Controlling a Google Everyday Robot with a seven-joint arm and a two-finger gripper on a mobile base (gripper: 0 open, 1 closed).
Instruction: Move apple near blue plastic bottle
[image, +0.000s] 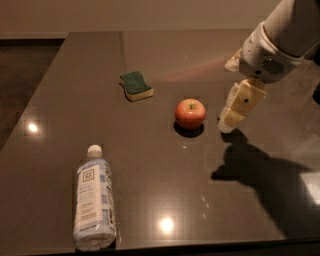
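Your gripper (227, 122) hung just beside the apple (190, 113), wide open, blue plastic bottle (94, 204) well apart.

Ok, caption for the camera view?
Claw beside the apple, not touching it; blue plastic bottle lying far off at front left.

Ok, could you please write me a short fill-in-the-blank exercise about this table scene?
1. The bottle lies on its ____ on the table.
2. The sponge has a ____ top.
3. The gripper hangs just beside the apple, whose skin is mostly ____.

Missing words: side; green; red.
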